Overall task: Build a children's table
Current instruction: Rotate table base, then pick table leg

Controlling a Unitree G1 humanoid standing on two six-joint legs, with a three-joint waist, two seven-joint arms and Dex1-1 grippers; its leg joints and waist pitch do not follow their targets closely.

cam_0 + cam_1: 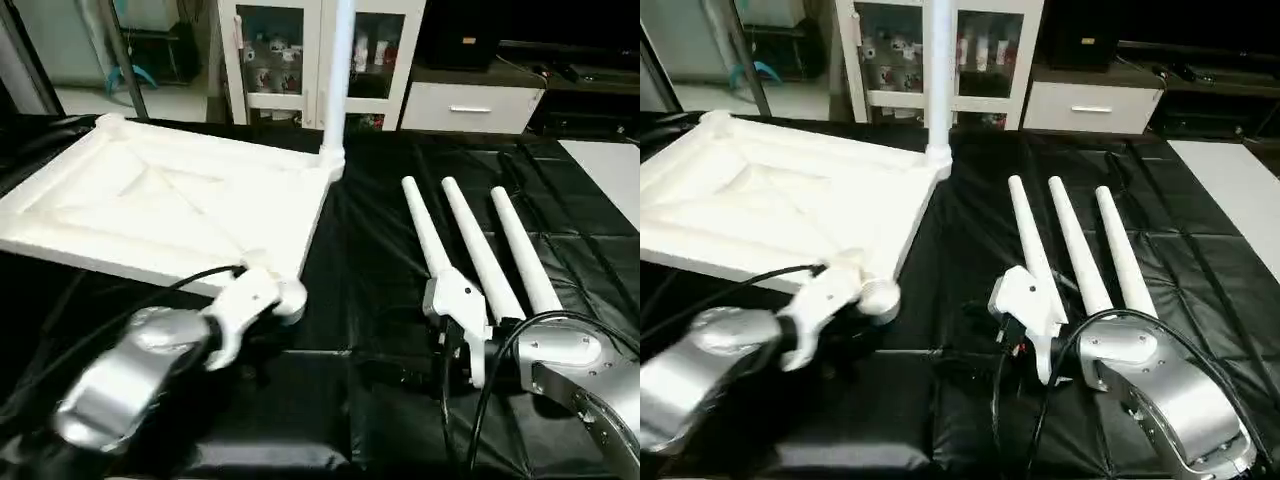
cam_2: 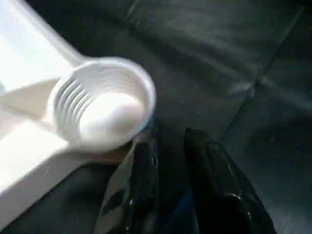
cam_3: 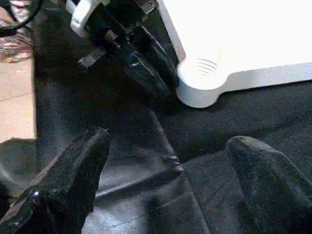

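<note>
The white tabletop (image 1: 170,200) lies underside up on the left, its X ribs showing. One white leg (image 1: 338,70) stands upright in its far right corner socket. Three more legs (image 1: 480,250) lie side by side on the black cloth to the right. My left gripper (image 2: 170,139) hovers just beside the near right corner socket (image 2: 105,109); its fingers stand close together with a narrow gap and nothing between them. My right gripper (image 3: 168,161) is wide open over the cloth at the near ends of the lying legs, holding nothing.
Black cloth (image 1: 380,250) covers the work surface. A flat white board (image 1: 610,170) lies at the far right. Behind stand a white glass-door cabinet (image 1: 290,50) and a white drawer unit (image 1: 470,105). Black cables trail from both wrists.
</note>
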